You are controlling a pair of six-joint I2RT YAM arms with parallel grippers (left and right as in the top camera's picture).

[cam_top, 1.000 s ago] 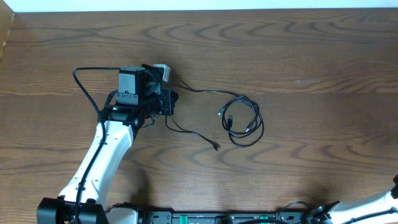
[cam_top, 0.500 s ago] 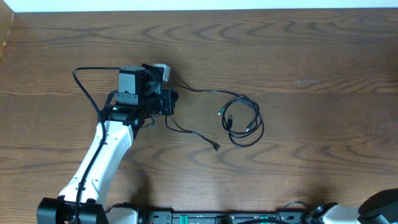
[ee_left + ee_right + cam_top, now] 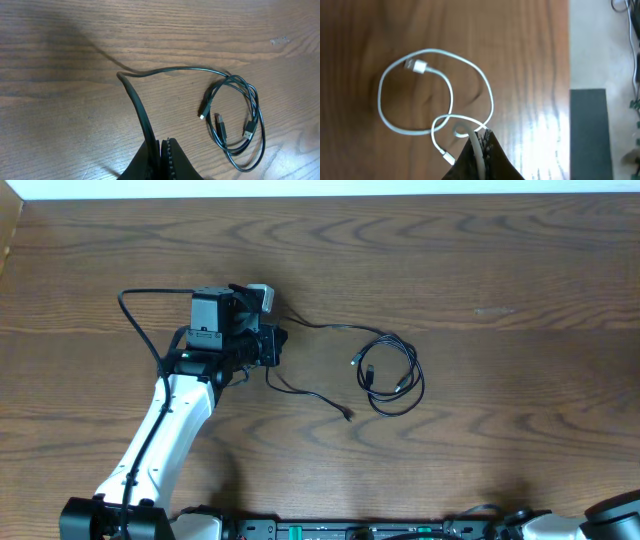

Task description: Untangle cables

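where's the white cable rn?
Right wrist view only: the white cable is pinched in the shut fingers of the right gripper, looping over the table near its edge. Not in the overhead frame.

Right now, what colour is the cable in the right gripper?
White; the right wrist view shows the cable in the right gripper best.

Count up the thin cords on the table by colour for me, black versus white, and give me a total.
Black cables: 2, as far as the loose tangle shows; one is in the left gripper
White cable: 1, in the right gripper
Total: 3
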